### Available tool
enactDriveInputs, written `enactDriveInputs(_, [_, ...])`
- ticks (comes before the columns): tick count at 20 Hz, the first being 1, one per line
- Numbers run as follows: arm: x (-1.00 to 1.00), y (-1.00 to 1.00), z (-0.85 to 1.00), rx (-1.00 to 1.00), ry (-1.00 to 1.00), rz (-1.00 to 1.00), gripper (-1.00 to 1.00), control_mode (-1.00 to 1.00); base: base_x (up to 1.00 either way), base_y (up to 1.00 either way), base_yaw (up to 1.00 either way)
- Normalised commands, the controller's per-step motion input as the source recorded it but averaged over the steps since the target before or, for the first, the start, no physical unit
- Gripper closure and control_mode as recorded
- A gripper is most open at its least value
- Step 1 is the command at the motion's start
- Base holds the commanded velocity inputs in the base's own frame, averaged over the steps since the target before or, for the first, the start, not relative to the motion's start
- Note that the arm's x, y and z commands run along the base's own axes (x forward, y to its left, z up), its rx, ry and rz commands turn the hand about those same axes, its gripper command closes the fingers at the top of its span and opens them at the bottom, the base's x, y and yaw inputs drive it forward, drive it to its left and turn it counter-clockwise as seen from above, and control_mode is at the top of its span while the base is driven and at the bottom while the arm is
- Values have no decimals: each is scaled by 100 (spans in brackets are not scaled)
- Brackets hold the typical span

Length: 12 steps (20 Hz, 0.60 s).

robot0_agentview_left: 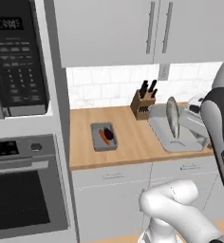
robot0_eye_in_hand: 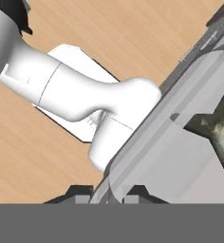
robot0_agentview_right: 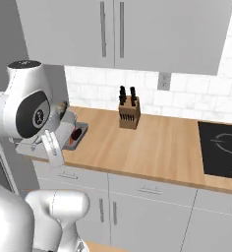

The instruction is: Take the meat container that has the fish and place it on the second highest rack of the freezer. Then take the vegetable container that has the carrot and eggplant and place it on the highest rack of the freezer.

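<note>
The gripper (robot0_eye_in_hand: 108, 195), at the bottom of the hand view, is clamped on the rim of the grey meat container (robot0_agentview_left: 180, 137), which hangs tilted at the right of the left base view. The silvery fish (robot0_agentview_left: 172, 116) lies inside it. Left of centre, the vegetable container (robot0_agentview_left: 104, 136) rests on the wooden counter (robot0_agentview_left: 133, 137) with the carrot (robot0_agentview_left: 104, 137) beside the eggplant (robot0_agentview_left: 109, 134). A knife block (robot0_agentview_left: 143, 105) stands behind.
</note>
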Motion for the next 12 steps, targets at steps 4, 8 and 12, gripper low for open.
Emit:
enactDriveInputs(4, [0,0,0,0,0,0,100,100,-97,51,34])
enactDriveInputs(8, [0,0,0,0,0,0,100,100,-60,100,7])
enactDriveInputs(12, [0,0,0,0,0,0,100,100,-4,100,0])
